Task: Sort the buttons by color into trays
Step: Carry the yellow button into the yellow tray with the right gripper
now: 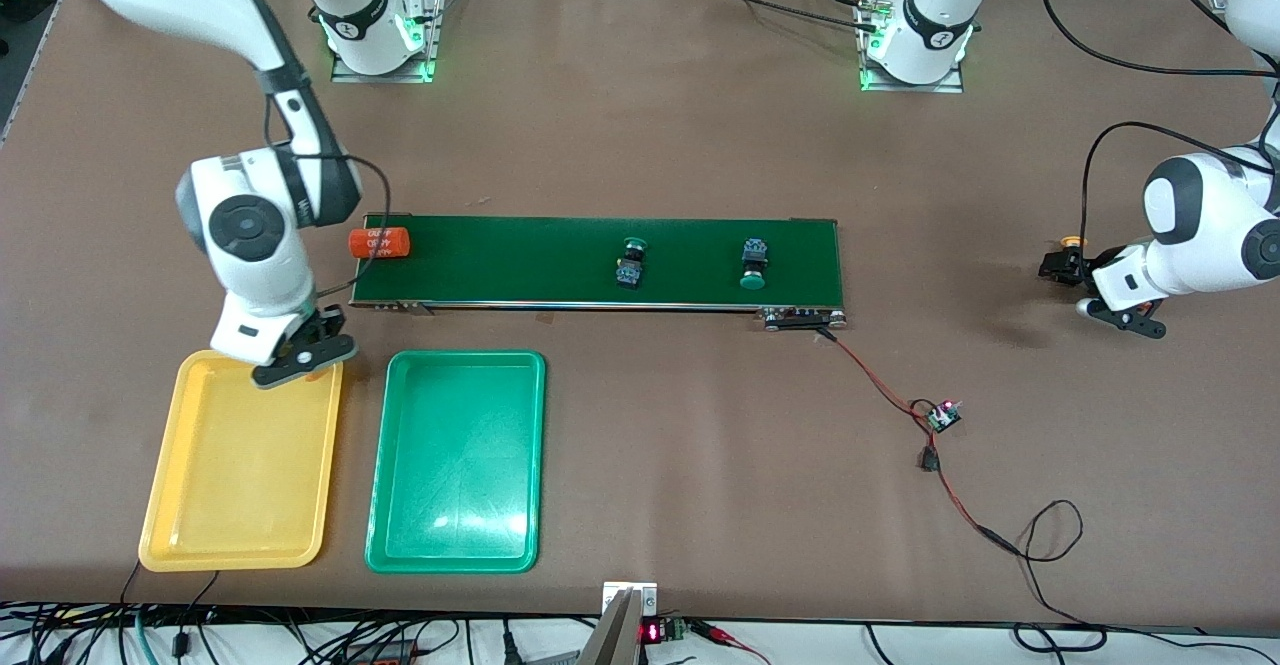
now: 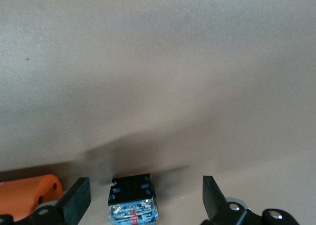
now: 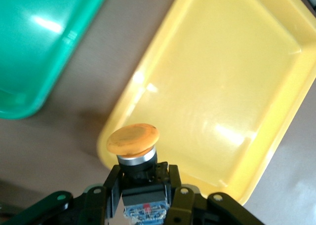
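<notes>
Right end effector (image 1: 300, 353) is over the yellow tray (image 1: 190, 535), at the corner nearest the belt (image 1: 560, 260), fingers clamped on a yellow button (image 3: 133, 140). In the right wrist view the cap sits over the tray rim, not yet clearly over the floor. Judged step: placing the first yellow button. The tray looks empty, as does the green tray (image 1: 455, 535) beside it.

Next move, my call: shift a bit further over the yellow tray, lower, then release. A drop here could clip the rim.

Left end effector (image 1: 1120, 310) hangs just above the bench (image 1: 700, 425) at the left arm's end, well apart from the belt, fingers wide apart. In the left wrist view a black-and-blue button body (image 2: 132, 203) lies between the fingers, not gripped, with an orange cylinder (image 2: 29, 195) just beside it. Looks like the second yellow button, staged for a grasp.

Two green buttons lie on the belt: one mid-belt (image 1: 630, 263), one (image 1: 752, 263) nearer the left arm's end. Another orange cylinder (image 1: 378, 243) lies at the belt's end by the right arm.
</notes>
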